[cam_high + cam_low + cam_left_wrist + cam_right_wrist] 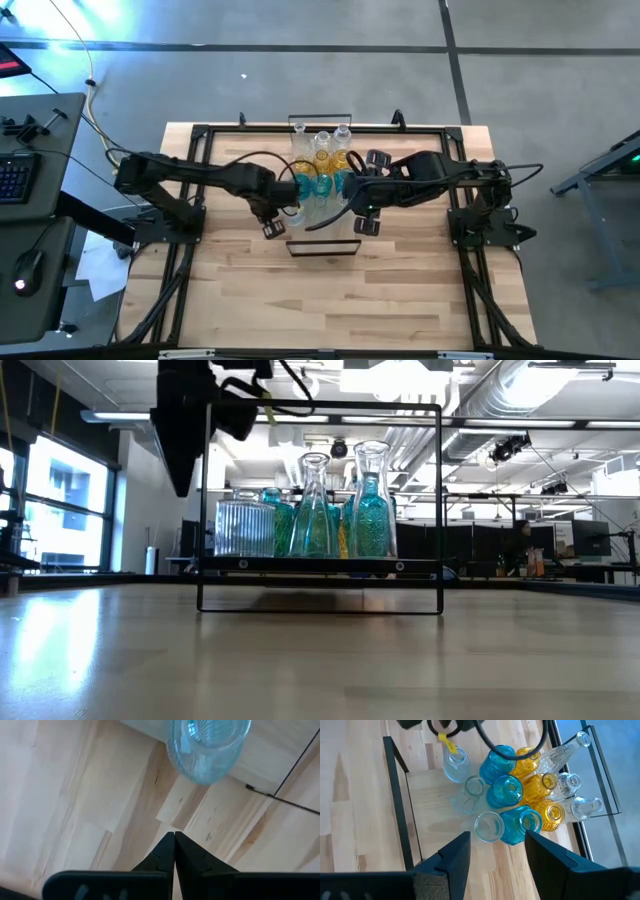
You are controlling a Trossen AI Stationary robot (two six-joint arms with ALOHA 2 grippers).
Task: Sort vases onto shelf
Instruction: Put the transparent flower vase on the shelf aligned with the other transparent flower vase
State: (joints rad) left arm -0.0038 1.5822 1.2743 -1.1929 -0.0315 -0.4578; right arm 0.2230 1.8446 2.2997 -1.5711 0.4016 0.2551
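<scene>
1. Left tool point(272, 222): jaws closed flat against each other, holding nothing; it hangs over the bare desk left of the shelf, just beside a clear vase point(209, 747) that stands on the board.
2. Shelf point(322, 249): narrow light-wood board in a thin black frame, set at mid-desk point(330, 300) between the two arms.
3. Vases, clear point(488, 826): several near the left end and front of the cluster, more at the back, where one or two appear to lean; all on the board.
4. Vases, teal-blue point(504, 790): a group at the cluster's centre, upright.
5. Vases, amber-yellow point(540, 784): a group just behind the teal ones, touching them.
6. Right tool point(495, 851): jaws partly spread, empty, hovering just over the cluster's right side.
7. Progress, judged: every visible vase sits on the shelf and none on the bare desk, so placing looks close to done; what may remain is tidying by colour.
</scene>
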